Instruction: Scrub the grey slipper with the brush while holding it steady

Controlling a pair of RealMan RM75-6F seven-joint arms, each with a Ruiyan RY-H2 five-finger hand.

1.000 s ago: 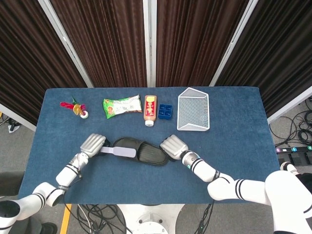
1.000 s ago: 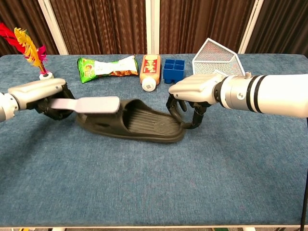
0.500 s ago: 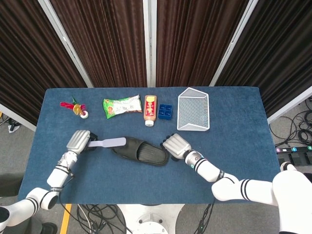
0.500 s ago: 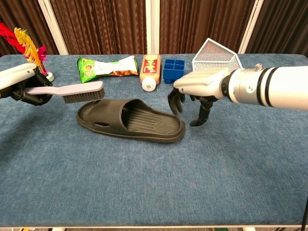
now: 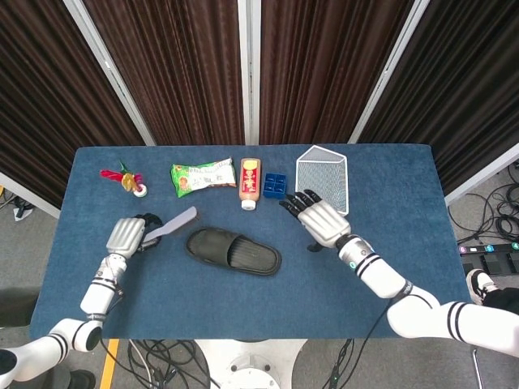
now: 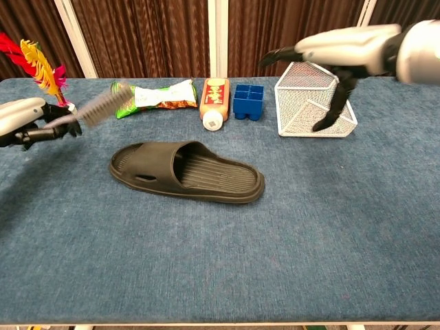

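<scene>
The grey slipper (image 5: 233,251) (image 6: 184,171) lies flat on the blue table, toe end to the left, with neither hand touching it. My left hand (image 5: 126,237) (image 6: 26,118) is letting go of the handle of the grey brush (image 5: 173,224) (image 6: 97,109), which is tipping from its fingers to the left of the slipper, clear of it. My right hand (image 5: 318,220) (image 6: 337,51) is raised well above and to the right of the slipper, fingers spread, holding nothing.
Along the table's back stand a feather shuttlecock (image 5: 130,180), a green snack bag (image 5: 203,177), an orange sauce bottle (image 5: 250,182), a blue block (image 5: 275,185) and a white wire basket (image 5: 322,182), the basket just behind my right hand.
The left hand pulled the brush off the slipper and back to the left, and began to let go of it. The right hand let go of the slipper's heel, opened and rose toward the basket.
</scene>
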